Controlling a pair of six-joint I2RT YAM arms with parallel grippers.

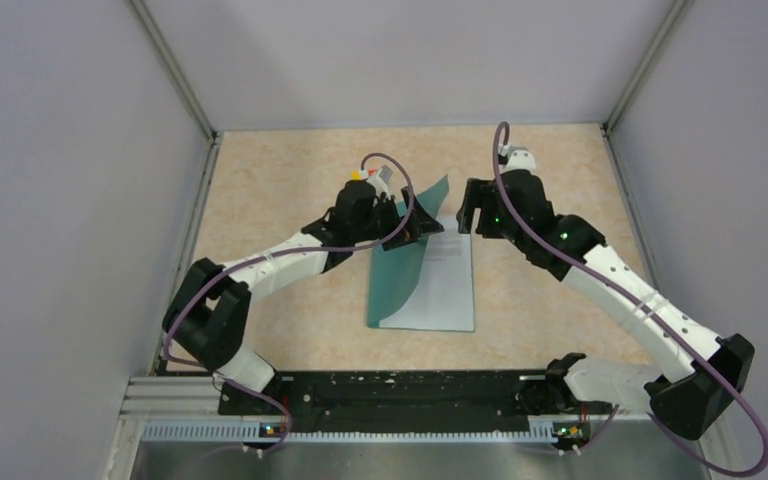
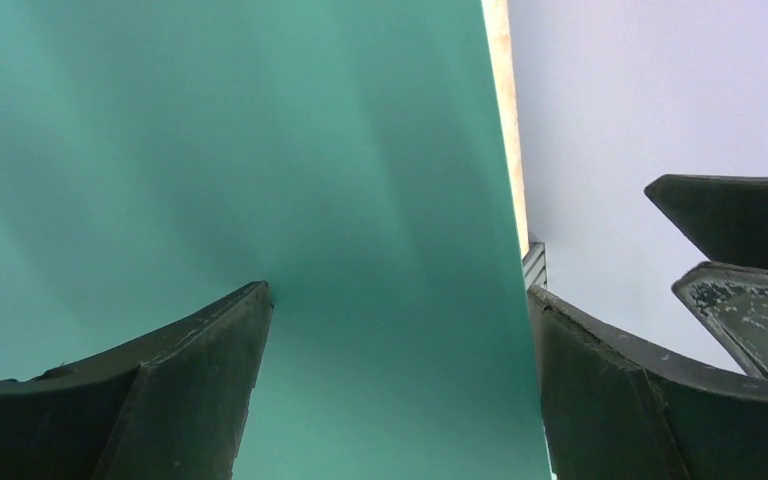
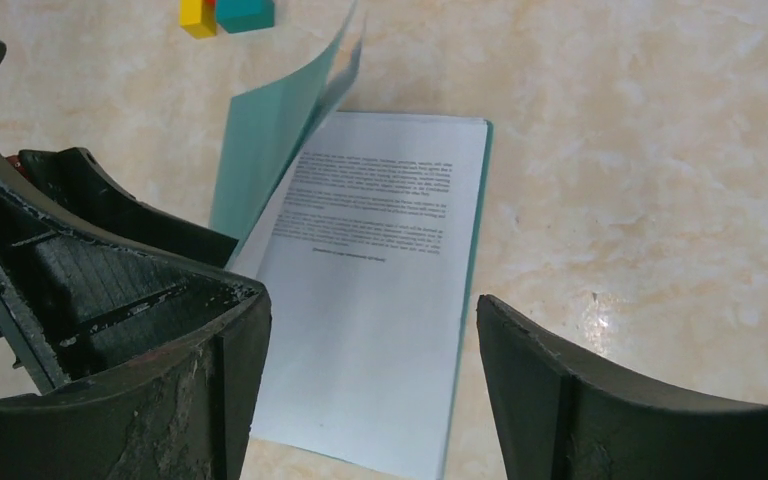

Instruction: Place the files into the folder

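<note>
- The folder (image 1: 392, 290) lay near the middle of the bench (image 1: 270, 200), between the 2 arms.
- Its long axis ran from the near side to the far side of the bench. The hinged side was on the left and the opening side pointed to the right.
- The front cover (image 2: 210, 150) was lifted from the left side and stood tilted, with its free far corner pointing up and to the right.
- The files (image 1: 448, 285) lay flat on the back cover of the folder, with the same long axis. In the top view, the lines of small printed text were on the far half of the top sheet.
- A thin teal border of the folder showed along the right edge of the files.
- The left end effector (image 1: 420, 222) was at the far part of the lifted cover, with its fingers wide apart. The flat face of the cover filled the space in front of them and was not pinched.
- The right end effector (image 3: 370, 297) hung above the far right part of the files. Its fingers were apart and nothing was between them.
- The lifted cover stood in the way. It hid the left strip of the files in the top view and separated the left end effector from the sheets.
- A yellow block (image 3: 198, 17) and a teal block (image 3: 245, 14) were side by side on the bench beyond the folder, apart from it.
</note>
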